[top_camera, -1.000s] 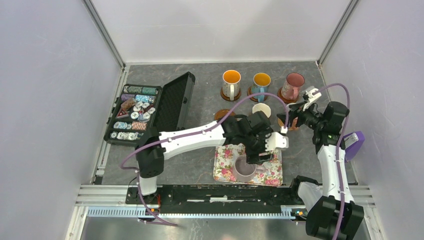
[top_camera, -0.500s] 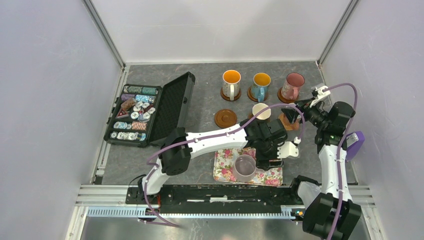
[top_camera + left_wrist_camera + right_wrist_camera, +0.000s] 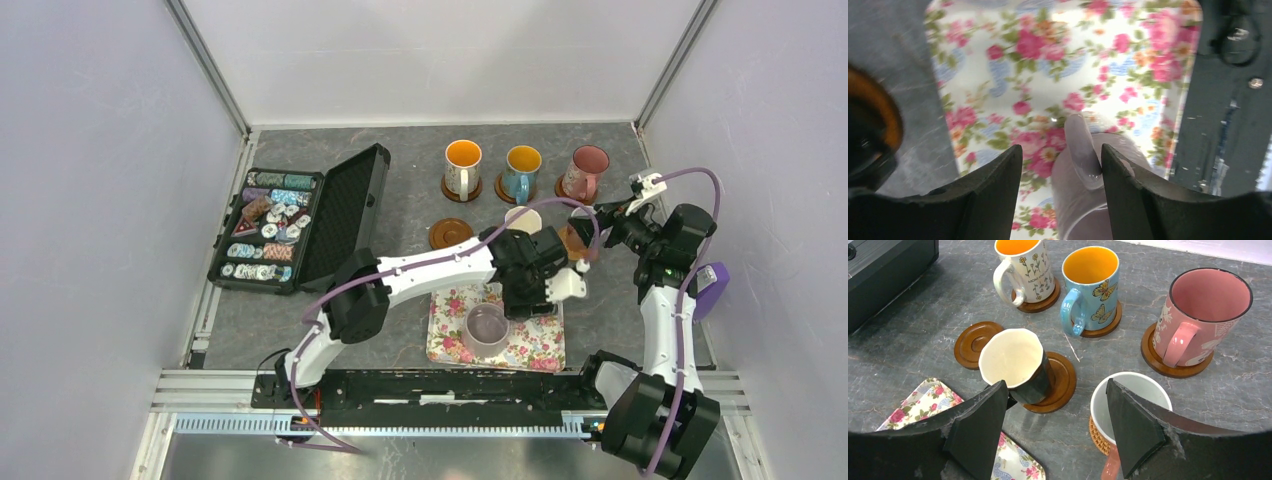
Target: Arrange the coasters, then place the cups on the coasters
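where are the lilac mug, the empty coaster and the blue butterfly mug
lilac mug (image 3: 487,327): top view, its inside
empty coaster (image 3: 971,343): right wrist view, ringed middle
blue butterfly mug (image 3: 1102,292): right wrist view, painted side

Bright, even light, soft shadows; left wrist view blurs the lilac mug (image 3: 1081,146), right sharp

The tabletop (image 3: 913,305) looks like matt grey stone with pale veining. The pink mug (image 3: 1205,315), blue mug (image 3: 1091,282), black mug (image 3: 1020,365) and lilac mug (image 3: 1073,195) are glazed ceramic, smooth and glossy. The dark brown coaster (image 3: 973,342) looks like turned wood, ringed, with a soft sheen; the tan coaster (image 3: 1096,437) has a coarse, woven-looking surface. The floral tray (image 3: 1048,65) is smooth and shiny. The right tool (image 3: 1055,386) has matt black plastic fingers (image 3: 975,435) with rough edges.
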Available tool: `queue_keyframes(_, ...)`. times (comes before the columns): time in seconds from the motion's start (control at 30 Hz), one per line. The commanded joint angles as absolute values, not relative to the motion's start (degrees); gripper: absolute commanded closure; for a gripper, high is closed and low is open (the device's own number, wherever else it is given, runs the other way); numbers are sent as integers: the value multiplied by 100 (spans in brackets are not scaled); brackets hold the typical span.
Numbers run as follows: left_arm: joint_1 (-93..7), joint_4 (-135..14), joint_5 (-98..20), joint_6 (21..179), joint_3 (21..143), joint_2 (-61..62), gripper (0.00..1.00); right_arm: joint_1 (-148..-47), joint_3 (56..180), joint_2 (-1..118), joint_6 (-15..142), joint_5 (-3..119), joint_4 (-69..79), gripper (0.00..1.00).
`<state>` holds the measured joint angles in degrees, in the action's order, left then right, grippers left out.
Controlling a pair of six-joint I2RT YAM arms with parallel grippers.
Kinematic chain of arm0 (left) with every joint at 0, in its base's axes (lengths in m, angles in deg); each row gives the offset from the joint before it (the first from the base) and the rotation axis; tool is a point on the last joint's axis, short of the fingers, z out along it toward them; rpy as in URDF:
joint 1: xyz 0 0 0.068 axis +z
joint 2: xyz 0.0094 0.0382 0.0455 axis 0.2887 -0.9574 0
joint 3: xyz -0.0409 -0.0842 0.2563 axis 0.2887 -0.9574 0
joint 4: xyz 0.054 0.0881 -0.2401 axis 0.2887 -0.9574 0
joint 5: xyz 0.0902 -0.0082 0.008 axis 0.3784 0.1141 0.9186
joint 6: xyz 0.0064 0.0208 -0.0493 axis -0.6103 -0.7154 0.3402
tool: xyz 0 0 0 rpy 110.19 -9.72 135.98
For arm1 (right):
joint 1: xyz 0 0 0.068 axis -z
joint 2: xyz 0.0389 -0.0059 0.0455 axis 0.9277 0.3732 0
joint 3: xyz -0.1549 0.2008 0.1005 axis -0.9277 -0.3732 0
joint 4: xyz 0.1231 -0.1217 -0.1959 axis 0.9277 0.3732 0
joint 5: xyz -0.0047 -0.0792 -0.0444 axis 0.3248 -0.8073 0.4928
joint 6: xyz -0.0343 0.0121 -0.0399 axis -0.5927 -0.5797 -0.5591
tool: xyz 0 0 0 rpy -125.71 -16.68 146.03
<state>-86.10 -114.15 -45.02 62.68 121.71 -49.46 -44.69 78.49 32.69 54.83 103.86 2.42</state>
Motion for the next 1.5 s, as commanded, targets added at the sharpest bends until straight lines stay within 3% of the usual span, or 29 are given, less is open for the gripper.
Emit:
queue_keyframes(0.0,-8155,-11048,-3876,6727,12280,-4766,35,-4427,7883,3277,5400,10574,222,21)
queue_keyframes(0.6,-7435,-11056,-3817,6993,10649,-3608,36,-4304,7979,3293,5208,10644,410,21)
queue_keyframes(0.77,-7206,-11151,-4403,6739,10414,-3167,22,-4304,8026,3284,5041,10725,616,20)
queue_keyframes(1.0,-6753,-11724,-5404,3876,10184,-2317,5,-4304,8024,3288,4868,10900,793,20)
queue_keyframes(1.2,-6803,-12488,-5730,1486,10095,-2444,6,-4304,7988,3280,4881,10912,793,20)
queue_keyframes(1.47,-7325,-12528,-5511,898,10304,-3108,9,-4304,8070,3297,4770,10882,980,20)
